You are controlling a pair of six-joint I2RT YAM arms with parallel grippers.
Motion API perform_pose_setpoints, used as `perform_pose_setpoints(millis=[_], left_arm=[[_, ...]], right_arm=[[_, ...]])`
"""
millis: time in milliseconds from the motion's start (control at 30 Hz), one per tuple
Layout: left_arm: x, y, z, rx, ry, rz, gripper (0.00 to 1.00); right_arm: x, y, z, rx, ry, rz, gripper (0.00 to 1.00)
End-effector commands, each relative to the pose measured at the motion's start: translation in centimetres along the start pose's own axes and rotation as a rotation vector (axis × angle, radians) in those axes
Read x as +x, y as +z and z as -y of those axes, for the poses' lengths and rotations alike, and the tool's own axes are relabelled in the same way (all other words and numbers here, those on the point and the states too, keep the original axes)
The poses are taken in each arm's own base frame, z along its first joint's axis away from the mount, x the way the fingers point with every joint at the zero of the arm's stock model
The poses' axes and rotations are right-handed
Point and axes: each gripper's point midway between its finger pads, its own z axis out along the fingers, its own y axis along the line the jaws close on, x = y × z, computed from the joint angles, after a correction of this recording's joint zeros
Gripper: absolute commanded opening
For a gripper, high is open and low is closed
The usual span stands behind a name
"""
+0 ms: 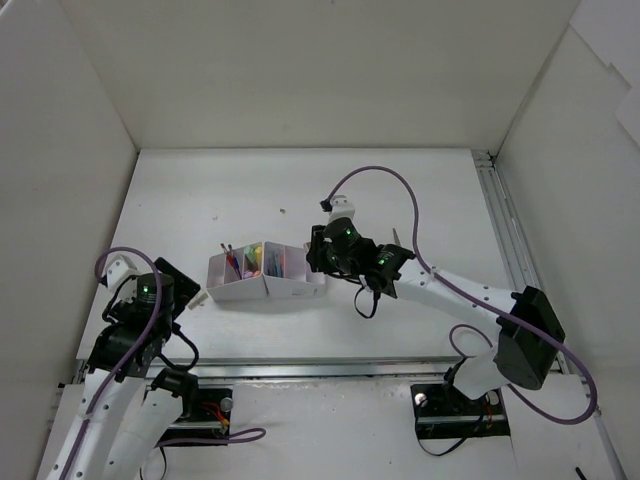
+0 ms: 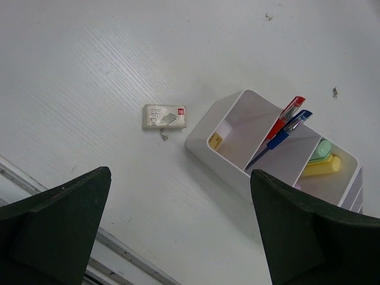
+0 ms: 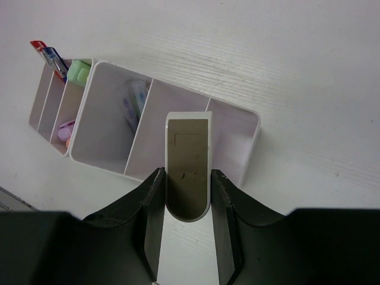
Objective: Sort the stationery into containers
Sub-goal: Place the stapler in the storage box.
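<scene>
The white organizer point(image 1: 265, 285) stands mid-table. My right gripper point(image 3: 186, 173) is shut on a flat grey-brown eraser-like piece with a white rim point(image 3: 187, 142) and holds it above the organizer's point(image 3: 252, 148) two right-hand compartments. Red and blue pens point(image 3: 50, 56), a green marker point(image 3: 78, 71) and a pale purple item point(image 3: 133, 104) lie in other compartments. My left gripper point(image 2: 181, 172) is open and empty above the table, left of the organizer point(image 2: 202, 139). A small pale eraser point(image 2: 164, 116) lies on the table beside it. Red and blue pens point(image 2: 285, 122) lean inside.
White walls enclose the table on three sides. A metal rail point(image 1: 505, 230) runs along the right edge, and another point(image 2: 119, 249) along the near edge. The right arm's purple cable point(image 1: 400, 190) loops above the table behind the gripper point(image 1: 318, 258).
</scene>
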Motion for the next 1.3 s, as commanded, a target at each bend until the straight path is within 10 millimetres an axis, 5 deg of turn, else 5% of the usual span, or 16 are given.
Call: perform_pose_setpoints(millis=[0, 267, 600, 1000, 1100, 1267], left_arm=[[-0.3, 0.2, -0.9, -0.073, -0.046, 0.014, 1.0], [0.2, 0.6, -1.7, -0.138, -0.087, -0.003, 1.0], [0.3, 0.9, -2.8, -0.195, -0.108, 0.006, 0.99], [0.3, 1.1, -3.4, -0.226, -0.122, 0.014, 1.0], [0.4, 1.4, -3.4, -0.238, -0.111, 0.002, 1.0], [0.5, 1.7, -3.4, -0.251, -0.107, -0.009, 1.0]], right_arm=[[-2.6, 0.0, -0.2, 0.028, 0.079, 0.106, 0.05], [-0.2, 2.3, 0.3, 0.062, 0.097, 0.032, 0.07], [-0.5, 2.4, 0.9, 0.1, 0.104, 0.056, 0.08], [0.1, 2.5, 0.7, 0.092, 0.106, 0.026, 0.33], [0.5, 2.5, 0.6, 0.08, 0.107, 0.011, 0.5], [0.4, 2.0, 0.7, 0.08, 0.101, 0.017, 0.53]])
